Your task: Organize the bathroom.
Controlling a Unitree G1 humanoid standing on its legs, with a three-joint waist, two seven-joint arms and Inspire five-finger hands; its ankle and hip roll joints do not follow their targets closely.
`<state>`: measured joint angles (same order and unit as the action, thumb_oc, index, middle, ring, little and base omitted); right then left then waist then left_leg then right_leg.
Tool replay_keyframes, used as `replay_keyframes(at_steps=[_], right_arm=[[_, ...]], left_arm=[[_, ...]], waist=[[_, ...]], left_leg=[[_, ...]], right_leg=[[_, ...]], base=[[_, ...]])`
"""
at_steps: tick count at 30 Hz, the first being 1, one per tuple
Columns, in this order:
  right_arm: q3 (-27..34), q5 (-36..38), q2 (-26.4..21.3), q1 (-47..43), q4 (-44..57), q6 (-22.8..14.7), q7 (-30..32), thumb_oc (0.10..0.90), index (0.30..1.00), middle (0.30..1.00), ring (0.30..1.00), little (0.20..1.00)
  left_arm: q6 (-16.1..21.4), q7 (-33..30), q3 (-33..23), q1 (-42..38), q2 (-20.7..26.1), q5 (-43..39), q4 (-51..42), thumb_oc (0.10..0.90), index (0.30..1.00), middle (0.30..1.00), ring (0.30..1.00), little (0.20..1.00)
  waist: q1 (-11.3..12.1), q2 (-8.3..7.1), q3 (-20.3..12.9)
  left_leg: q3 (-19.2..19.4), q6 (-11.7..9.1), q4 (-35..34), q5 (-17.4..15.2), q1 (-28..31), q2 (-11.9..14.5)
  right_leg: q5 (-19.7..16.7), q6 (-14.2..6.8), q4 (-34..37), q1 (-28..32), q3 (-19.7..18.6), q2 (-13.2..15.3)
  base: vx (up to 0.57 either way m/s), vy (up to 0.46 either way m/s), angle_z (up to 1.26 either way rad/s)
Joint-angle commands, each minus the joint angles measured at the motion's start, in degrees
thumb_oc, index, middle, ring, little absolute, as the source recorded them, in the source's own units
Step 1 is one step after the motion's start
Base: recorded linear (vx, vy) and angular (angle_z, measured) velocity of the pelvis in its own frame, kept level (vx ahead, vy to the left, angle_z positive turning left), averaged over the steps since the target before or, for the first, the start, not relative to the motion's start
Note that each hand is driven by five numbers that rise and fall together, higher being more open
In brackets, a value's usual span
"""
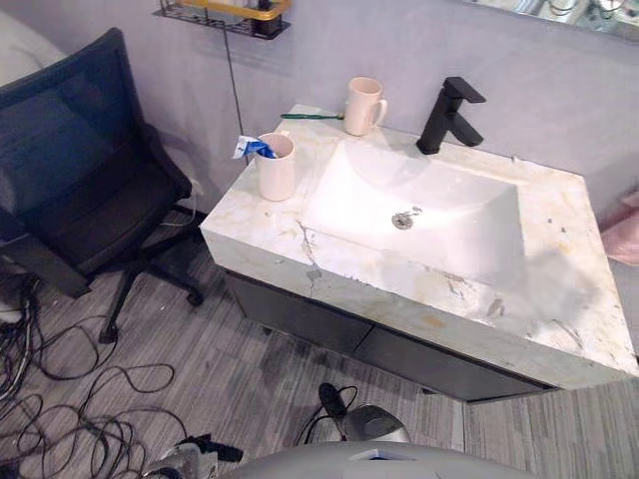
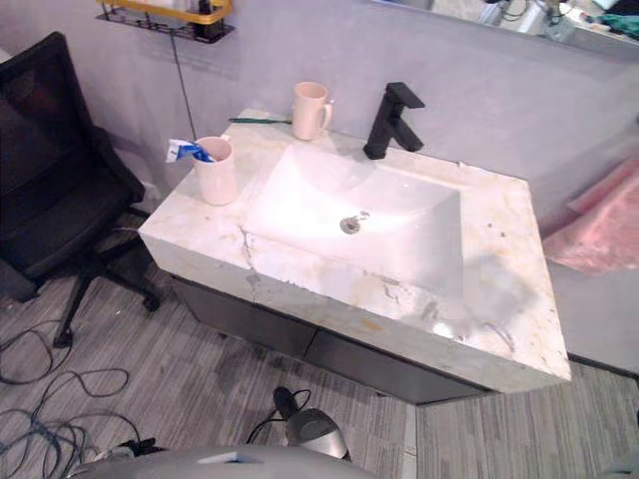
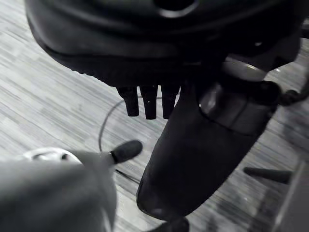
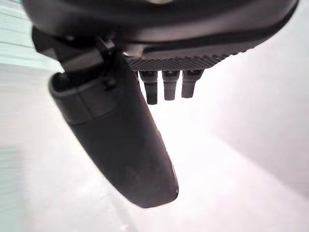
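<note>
A marble vanity counter holds a white sink basin with a black faucet at its back. On the counter's left side stands a cream cup with a blue-and-white toothpaste tube sticking out of it. A cream mug stands at the back, and a green toothbrush lies flat on the counter beside it. My left hand hangs over the grey floor, fingers straight, holding nothing. My right hand is also open and empty, against a pale surface.
A black office chair stands left of the vanity, with loose cables on the floor near it. A wire wall shelf hangs above the counter's left end. A pink cloth lies to the right.
</note>
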<state>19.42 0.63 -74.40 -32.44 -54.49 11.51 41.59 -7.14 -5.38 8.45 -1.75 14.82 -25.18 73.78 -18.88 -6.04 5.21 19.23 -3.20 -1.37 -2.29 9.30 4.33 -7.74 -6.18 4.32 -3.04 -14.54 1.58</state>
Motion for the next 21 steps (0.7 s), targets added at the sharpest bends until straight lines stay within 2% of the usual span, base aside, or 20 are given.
replay_keyframes(at_steps=[1, 3, 4, 7, 8, 10, 12, 13, 15, 16, 17, 19, 21], right_arm=[[1.77, 4.64, -5.75, 0.53, -1.27, -0.33, 0.01, 0.800, 0.900, 0.900, 0.900, 0.900], [5.77, 7.94, -7.07, 4.62, -6.63, 1.01, -1.99, 0.800, 0.900, 0.900, 0.900, 0.900], [9.75, 10.07, -7.33, 8.87, -11.70, 0.29, -3.47, 0.800, 0.900, 0.900, 0.900, 0.900], [16.35, 13.49, -6.22, 16.79, -15.55, 2.11, -5.17, 0.800, 0.900, 0.900, 0.900, 0.900], [19.86, 15.10, -4.85, 21.01, -17.15, 5.06, -5.85, 0.800, 0.900, 0.900, 0.900, 0.900], [21.60, 15.66, -4.21, 23.14, -17.41, 5.21, -6.18, 0.800, 0.900, 0.900, 0.900, 0.900], [24.97, 21.48, 1.07, 29.29, -20.06, 8.64, -6.09, 0.800, 0.900, 0.900, 0.900, 0.900], [24.97, 21.48, 1.07, 29.29, -20.06, 8.64, -6.09, 0.800, 0.900, 0.900, 0.900, 0.900], [24.33, 28.10, 8.11, 32.71, -21.99, 9.81, -5.12, 0.800, 0.900, 0.900, 0.900, 0.900], [23.52, 29.62, 9.90, 32.98, -22.37, 9.50, -5.11, 0.800, 0.900, 0.900, 0.900, 0.900], [21.24, 33.74, 13.92, 33.11, -22.74, 8.96, -4.97, 0.800, 0.900, 0.900, 0.900, 0.900], [20.56, 34.46, 15.46, 33.37, -22.92, 8.96, -5.99, 0.800, 0.900, 0.900, 0.900, 0.900], [18.60, 37.27, 19.92, 33.52, -22.97, 7.75, -6.90, 0.800, 0.900, 0.900, 0.900, 0.900]], left_arm=[[1.85, -0.28, -0.31, -0.22, 1.09, -1.17, 1.31, 0.800, 0.900, 0.900, 0.900, 0.900], [2.36, 0.11, -0.85, -0.33, 1.27, -0.99, 1.93, 0.800, 0.900, 0.900, 0.900, 0.900], [2.95, 0.17, -1.31, -0.58, 1.14, -0.70, 2.53, 0.800, 0.900, 0.900, 0.900, 0.900], [3.91, 0.58, -1.86, -0.84, 1.12, 0.12, 3.10, 0.800, 0.900, 0.900, 0.900, 0.900], [4.27, 0.71, -1.93, -1.05, 1.05, 0.35, 3.24, 0.800, 0.900, 0.900, 0.900, 0.900], [4.33, 0.68, -1.75, -1.22, 1.06, 0.43, 3.28, 0.800, 0.900, 0.900, 0.900, 0.900], [4.65, 0.74, -1.83, -1.97, 0.64, 1.54, 3.56, 0.800, 0.900, 0.900, 0.900, 0.900], [4.65, 0.74, -1.83, -1.97, 0.64, 1.54, 3.56, 0.800, 0.900, 0.900, 0.900, 0.900], [5.25, 0.66, -1.74, -2.95, 0.17, 1.93, 4.13, 0.800, 0.900, 0.900, 0.900, 0.900], [5.11, 0.53, -1.78, -3.29, 0.07, 2.01, 4.30, 0.800, 0.900, 0.900, 0.900, 0.900], [5.02, 0.68, -1.95, -4.08, 0.20, 1.83, 4.77, 0.800, 0.900, 0.900, 0.900, 0.900], [4.86, 0.83, -2.10, -4.37, 0.32, 2.01, 4.89, 0.800, 0.900, 0.900, 0.900, 0.900], [4.52, 0.66, -2.30, -5.06, 0.14, 1.72, 4.95, 0.800, 0.900, 0.900, 0.900, 0.900]], waist=[[0.93, -0.86, 0.00], [0.42, -0.78, -0.02], [0.05, -0.72, -0.02], [-0.30, -0.65, 0.17], [-0.48, -0.57, 0.23], [-0.28, -0.60, 0.28], [-0.35, -0.37, 0.64], [-0.35, -0.37, 0.64], [-0.48, -0.05, 1.13], [-0.43, 0.66, 1.09], [-1.02, 0.21, 1.43], [-1.22, 0.29, 1.52], [-1.54, 0.58, 1.87]], left_leg=[[-4.51, 5.40, 9.79, -10.89, -3.81, -0.57], [-4.34, 5.34, 9.52, -10.76, -3.95, -0.57], [-4.22, 5.21, 9.48, -10.73, -4.19, -0.45], [-4.16, 5.06, 9.28, -10.68, -4.34, -0.44], [-4.12, 4.94, 9.30, -10.78, -4.43, -0.42], [-4.18, 4.92, 9.32, -10.81, -4.50, -0.41], [-4.31, 4.87, 9.26, -11.04, -4.55, -0.43], [-4.31, 4.87, 9.26, -11.04, -4.55, -0.43], [-4.31, 4.90, 9.19, -11.27, -4.20, -0.48], [-4.90, 5.21, 8.99, -12.63, -3.62, -0.53], [-4.24, 4.93, 9.17, -11.39, -4.09, -0.61], [-4.25, 4.93, 9.04, -11.35, -4.04, -0.67], [-4.28, 5.00, 9.04, -11.36, -4.03, -0.78]], right_leg=[[5.96, -2.49, -8.87, -3.93, 0.80, 0.42], [5.85, -2.45, -8.91, -4.45, 0.57, 0.31], [5.77, -2.43, -8.96, -4.92, 0.48, 0.27], [5.64, -2.32, -9.00, -5.53, 0.39, 0.22], [5.59, -2.24, -9.13, -5.95, 0.34, 0.16], [5.57, -2.22, -9.16, -6.09, 0.33, 0.13], [5.34, -2.08, -9.13, -6.57, 0.25, 0.07], [5.34, -2.08, -9.13, -6.57, 0.25, 0.07], [5.10, -1.93, -9.22, -6.87, 0.21, -0.03], [6.09, -2.16, -9.10, -6.50, 0.47, -0.01], [4.76, -1.82, -9.16, -7.19, -0.15, -0.06], [4.69, -1.84, -9.20, -7.36, -0.24, -0.09], [4.61, -1.87, -9.28, -7.55, -0.42, -0.10]], base=[[-0.03, 0.009, -0.10], [-0.05, 0.019, -0.18], [-0.06, 0.019, -0.19], [-0.05, 0.018, -0.10], [-0.04, 0.015, -0.12], [-0.03, 0.005, -0.10], [-0.05, 0.006, -0.11], [-0.04, 0.010, -0.04], [-0.01, 0.046, 0.03], [-0.07, 0.007, -0.05], [-0.05, 0.000, -0.12], [-0.08, -0.031, -0.11], [-0.06, 0.005, -0.08]])
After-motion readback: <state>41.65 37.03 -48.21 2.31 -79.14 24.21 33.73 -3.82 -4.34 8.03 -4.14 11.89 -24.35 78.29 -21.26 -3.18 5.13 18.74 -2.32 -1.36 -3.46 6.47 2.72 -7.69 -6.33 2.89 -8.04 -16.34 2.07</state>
